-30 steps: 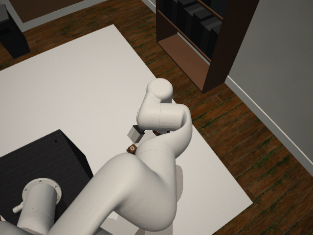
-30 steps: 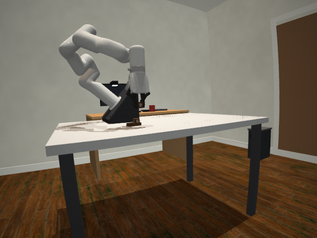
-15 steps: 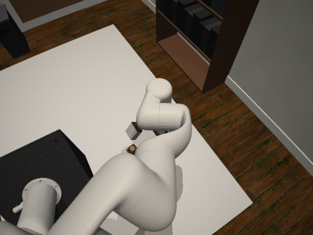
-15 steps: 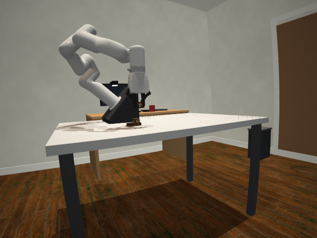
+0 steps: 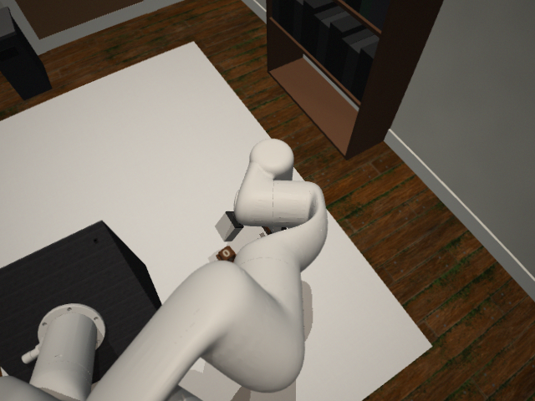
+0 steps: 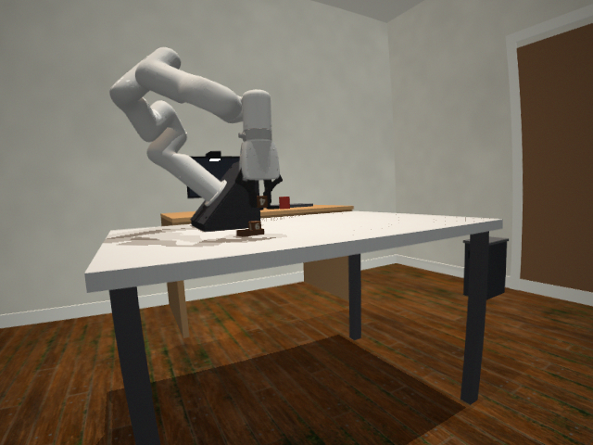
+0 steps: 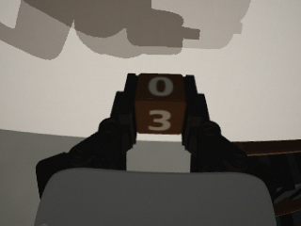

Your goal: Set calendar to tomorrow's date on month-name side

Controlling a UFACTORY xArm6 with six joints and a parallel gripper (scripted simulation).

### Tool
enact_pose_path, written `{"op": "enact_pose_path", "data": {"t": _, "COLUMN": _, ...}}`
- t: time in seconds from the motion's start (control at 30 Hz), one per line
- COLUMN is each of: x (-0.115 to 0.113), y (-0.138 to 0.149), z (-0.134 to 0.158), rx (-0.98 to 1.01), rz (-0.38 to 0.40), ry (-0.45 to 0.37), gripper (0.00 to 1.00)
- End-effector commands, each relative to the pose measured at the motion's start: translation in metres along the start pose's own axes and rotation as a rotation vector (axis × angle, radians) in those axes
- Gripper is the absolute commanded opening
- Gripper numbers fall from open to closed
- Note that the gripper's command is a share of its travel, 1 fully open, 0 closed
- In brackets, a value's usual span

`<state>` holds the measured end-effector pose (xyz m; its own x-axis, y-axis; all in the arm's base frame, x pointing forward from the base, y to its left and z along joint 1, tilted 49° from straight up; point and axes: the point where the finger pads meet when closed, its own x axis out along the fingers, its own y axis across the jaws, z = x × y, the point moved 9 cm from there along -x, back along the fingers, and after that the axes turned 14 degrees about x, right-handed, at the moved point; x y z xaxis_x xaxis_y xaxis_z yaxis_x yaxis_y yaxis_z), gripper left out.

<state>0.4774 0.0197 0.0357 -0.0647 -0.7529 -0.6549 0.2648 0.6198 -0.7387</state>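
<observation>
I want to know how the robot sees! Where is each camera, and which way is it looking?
Top: high above the white table, looking down; the white arm hides most of the calendar.
Exterior: low beside the table, looking across it at the whole arm, the black claw and the dark wooden tray.
Wrist: on the arm's end, looking along the claw at the brown number cube it grips, showing 0 and 3.
Shared: exterior and wrist both show the gripped cube; top and exterior both show the other brown cube below.
</observation>
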Motion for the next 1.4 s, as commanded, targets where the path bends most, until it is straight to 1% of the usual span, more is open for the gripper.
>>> {"op": "enact_pose_path", "data": {"t": 0.0, "x": 0.01, "y": 0.0, "z": 0.001, "rx": 0.001, "rz": 0.002, "ry": -0.004, "gripper": 0.27}}
{"op": "enact_pose_path", "data": {"t": 0.3, "x": 0.054, "y": 0.001, "z": 0.001, "rx": 0.001, "rz": 0.002, "ry": -0.004, "gripper": 0.27}}
{"op": "enact_pose_path", "data": {"t": 0.47, "x": 0.072, "y": 0.001, "z": 0.001, "rx": 0.001, "rz": 0.002, "ry": -0.004, "gripper": 0.27}}
{"op": "enact_pose_path", "data": {"t": 0.73, "x": 0.081, "y": 0.001, "z": 0.001, "rx": 0.001, "rz": 0.002, "ry": -0.004, "gripper": 0.27}}
{"op": "enact_pose_path", "data": {"t": 1.37, "x": 0.081, "y": 0.001, "z": 0.001, "rx": 0.001, "rz": 0.002, "ry": -0.004, "gripper": 0.27}}
